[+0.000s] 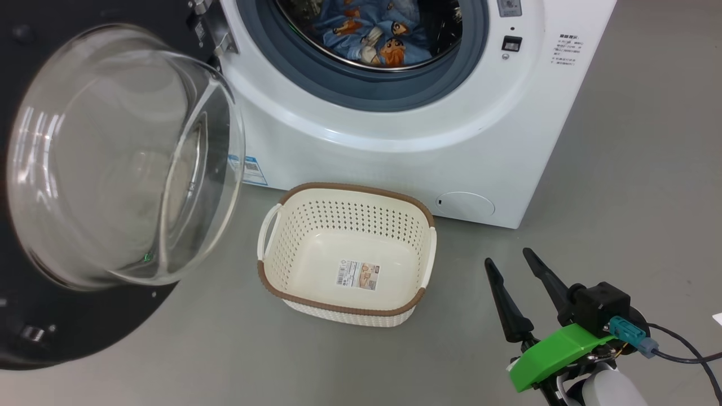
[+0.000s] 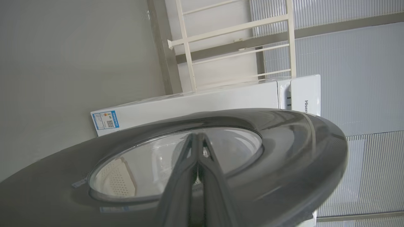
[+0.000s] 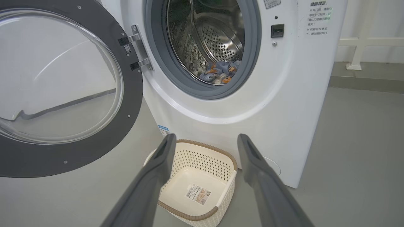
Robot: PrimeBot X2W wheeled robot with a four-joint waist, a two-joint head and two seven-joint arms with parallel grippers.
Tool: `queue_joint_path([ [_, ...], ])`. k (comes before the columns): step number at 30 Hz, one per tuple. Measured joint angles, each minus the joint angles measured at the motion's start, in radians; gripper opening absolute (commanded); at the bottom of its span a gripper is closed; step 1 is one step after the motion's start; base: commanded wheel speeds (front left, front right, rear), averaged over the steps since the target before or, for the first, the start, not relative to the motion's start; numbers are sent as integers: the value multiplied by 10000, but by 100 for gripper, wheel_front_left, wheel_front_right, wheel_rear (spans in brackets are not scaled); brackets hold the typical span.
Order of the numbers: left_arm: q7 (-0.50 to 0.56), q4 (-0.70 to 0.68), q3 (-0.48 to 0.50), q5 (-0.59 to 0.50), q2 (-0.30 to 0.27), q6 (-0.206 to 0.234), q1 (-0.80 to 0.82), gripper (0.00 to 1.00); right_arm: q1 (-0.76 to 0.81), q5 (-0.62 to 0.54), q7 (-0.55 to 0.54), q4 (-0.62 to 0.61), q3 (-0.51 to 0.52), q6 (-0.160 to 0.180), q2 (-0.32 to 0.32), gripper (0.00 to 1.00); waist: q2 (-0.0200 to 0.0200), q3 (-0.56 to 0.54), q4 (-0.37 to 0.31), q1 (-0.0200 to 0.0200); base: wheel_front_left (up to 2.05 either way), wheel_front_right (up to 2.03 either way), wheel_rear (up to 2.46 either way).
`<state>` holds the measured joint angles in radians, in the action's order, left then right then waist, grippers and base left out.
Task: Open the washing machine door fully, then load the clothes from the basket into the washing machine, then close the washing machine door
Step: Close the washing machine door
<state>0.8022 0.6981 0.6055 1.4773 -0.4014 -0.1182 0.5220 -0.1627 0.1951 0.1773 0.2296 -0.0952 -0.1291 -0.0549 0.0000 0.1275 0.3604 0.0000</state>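
Standing open at the left of the head view, the large round washing machine door (image 1: 113, 158), with its glossy black ring and bulging clear glass bowl, turns its inner side to the camera. At the top centre, the big white front-loading washing machine (image 1: 395, 141) shows its grey rubber seal, and the light blue clothes (image 1: 372, 34) printed with orange-and-brown cartoon figures lie inside the steel drum. The small cream-white perforated plastic basket (image 1: 350, 189) with a brown rim stands on the grey floor (image 1: 620, 197) at the lower centre, just in front of the machine, with a paper label (image 1: 358, 274) on its bottom. The right gripper (image 1: 507, 256) is at the lower right, above the floor, its two dark fingers spread apart with nothing between them. In the left wrist view, the left gripper (image 2: 197, 138) rises from the bottom centre with its fingers pressed together, pointing at the outer face of the door; whether they touch it I cannot tell.
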Motion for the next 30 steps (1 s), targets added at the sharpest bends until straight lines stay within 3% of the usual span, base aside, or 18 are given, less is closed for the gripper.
queue_joint_path([
  [6, 1108, -1225, 25, 654, 364, 209, -740, 0, 1, 44, 17, 117, -8, 0, 0, 100, 0, -53, -39, 1, 0, 0, 0],
  [7, 2405, -2936, -77, 1473, 1112, 802, -1572, 0, 4, 184, 94, 261, -23, 0, 0, 100, 0, -129, -78, 1, 0, 0, 0],
  [8, 2721, -4433, -276, 1632, 1789, 1141, -2312, 0, 3, 380, 121, 357, -136, 0, 0, 100, 0, -155, -188, 0, 0, 0, 0],
  [10, 2851, -5421, -474, 1772, 2370, 1151, -2887, 0, 2, 504, 219, 453, -194, 0, 4, 100, 0, -174, -346, 0, 0, 0, 0],
  [21, 3016, -6853, -1189, 2056, 3417, 1170, -3609, 0, -1, 558, 368, 619, -201, 0, 2, 100, 0, -184, -989, 0, 0, 0, 0],
  [30, 2222, -7250, -2462, 2349, 3666, 1024, -3748, 0, -6, 629, 468, 686, -196, 0, 2, 100, 0, -125, -1876, 0, 0, 0, 0],
])
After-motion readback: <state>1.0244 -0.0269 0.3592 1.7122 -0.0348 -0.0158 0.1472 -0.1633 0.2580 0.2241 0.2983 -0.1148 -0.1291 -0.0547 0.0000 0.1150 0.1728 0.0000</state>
